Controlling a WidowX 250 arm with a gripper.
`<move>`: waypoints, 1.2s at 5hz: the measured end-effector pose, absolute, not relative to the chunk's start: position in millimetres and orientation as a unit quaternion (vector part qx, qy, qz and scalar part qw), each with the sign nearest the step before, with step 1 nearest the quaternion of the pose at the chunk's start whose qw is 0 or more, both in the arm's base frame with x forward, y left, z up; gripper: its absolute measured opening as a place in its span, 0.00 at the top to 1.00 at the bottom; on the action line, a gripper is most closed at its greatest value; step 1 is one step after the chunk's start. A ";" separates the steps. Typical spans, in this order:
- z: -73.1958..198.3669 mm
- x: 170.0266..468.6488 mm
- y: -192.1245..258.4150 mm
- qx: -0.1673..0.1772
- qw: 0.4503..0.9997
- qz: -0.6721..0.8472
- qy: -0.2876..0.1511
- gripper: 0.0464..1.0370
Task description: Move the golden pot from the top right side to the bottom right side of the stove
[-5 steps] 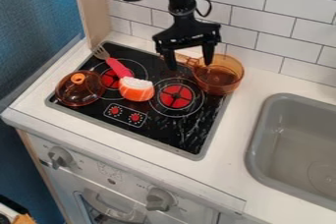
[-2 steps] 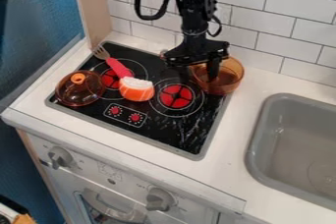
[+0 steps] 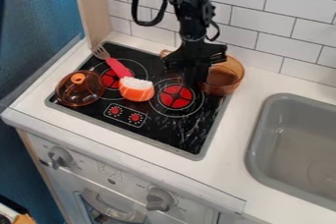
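jaws look drawn together on the left wall of the golden pot (image 3: 225, 79), where the gripper (image 3: 195, 80) hangs straight down, though the dark stove (image 3: 190, 137) behind makes the very tips hard to pick out. the pot sits upright at the top right corner of the stove, close to the tiled wall (image 3: 263, 29). the step in hand seems to be securing that side grip and lifting. a good lift would be slow and just high enough to clear the surface, since a pot held by one side may tip or swing toward its unheld right side. from there it should come down toward the bottom right of the stove, passing well to the right of the sushi piece (image 3: 136, 90), and be lowered until its base sits flat before the jaws let go. the handle points to the upper left, back behind the gripper, so the pot's long axis runs from upper left to lower right, from handle through the round bowl.
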State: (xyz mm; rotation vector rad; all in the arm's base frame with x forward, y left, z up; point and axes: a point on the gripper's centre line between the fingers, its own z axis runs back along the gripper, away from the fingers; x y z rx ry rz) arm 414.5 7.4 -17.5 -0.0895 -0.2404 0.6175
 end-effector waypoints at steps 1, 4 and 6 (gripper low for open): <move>-16.1 415.0 7.5 -0.051 0.946 0.299 -0.118 0.97; 34.9 413.9 2.7 -0.078 0.966 0.204 -0.139 0.97; 47.1 357.4 -3.4 -0.096 0.970 0.183 -0.129 0.97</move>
